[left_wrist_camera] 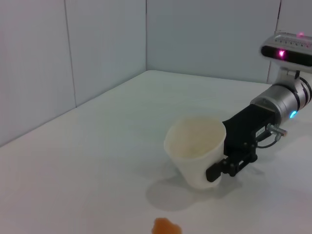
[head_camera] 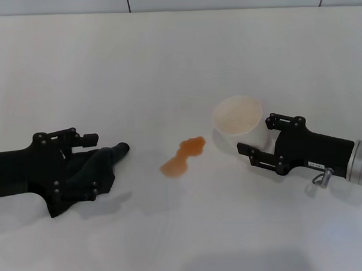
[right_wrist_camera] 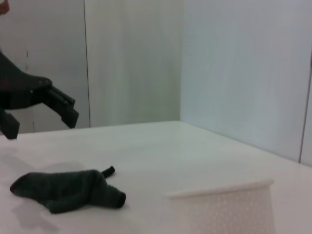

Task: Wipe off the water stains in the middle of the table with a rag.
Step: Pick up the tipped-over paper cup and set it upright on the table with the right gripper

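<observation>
Left pincer (head_camera: 95, 157) hovers spread wide above the black rag (head_camera: 89, 175), far left on desk (head_camera: 166, 64). Right pincer (head_camera: 253, 135) grips the white paper cup (head_camera: 237, 122). Orange puddle (head_camera: 182, 156) lies between.

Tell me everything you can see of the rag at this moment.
The rag is a soft, dark cloth, bunched into a rumpled lump with a thin tail-like corner poking out toward the orange-brown puddle. It lies on the white table on the robot's left side, apart from the puddle and not yet touching it. The right wrist view shows the left gripper raised above it with its fingers spread, not gripping; from the head view the gripper overlaps the cloth.
</observation>
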Robot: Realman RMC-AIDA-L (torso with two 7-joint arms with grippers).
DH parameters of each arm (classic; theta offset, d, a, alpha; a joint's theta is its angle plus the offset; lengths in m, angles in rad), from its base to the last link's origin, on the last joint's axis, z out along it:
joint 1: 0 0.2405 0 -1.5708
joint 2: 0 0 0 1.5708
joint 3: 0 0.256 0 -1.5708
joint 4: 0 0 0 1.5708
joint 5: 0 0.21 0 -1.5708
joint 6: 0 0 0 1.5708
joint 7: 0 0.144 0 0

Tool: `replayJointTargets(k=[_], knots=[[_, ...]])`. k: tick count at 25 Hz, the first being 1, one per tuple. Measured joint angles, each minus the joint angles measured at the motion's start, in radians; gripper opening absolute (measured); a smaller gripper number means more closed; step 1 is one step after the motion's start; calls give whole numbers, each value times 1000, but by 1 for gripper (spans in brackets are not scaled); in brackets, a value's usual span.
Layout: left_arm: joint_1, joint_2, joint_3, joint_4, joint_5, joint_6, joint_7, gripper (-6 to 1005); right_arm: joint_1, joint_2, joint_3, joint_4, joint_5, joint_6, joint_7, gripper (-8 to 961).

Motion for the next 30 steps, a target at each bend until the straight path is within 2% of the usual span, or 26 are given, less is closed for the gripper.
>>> replayJointTargets(k=[15,27,30], knots=[[-2,0,0,0,0,1,-7,844,-31,0,0,-3,0,34,-25,600],[-1,0,0,0,0,1,-7,844,-58,-11,-30,-20,-2,19,-14,596],[-3,0,0,0,0,1,-7,844,-63,-11,-47,-27,-4,22,2,830]])
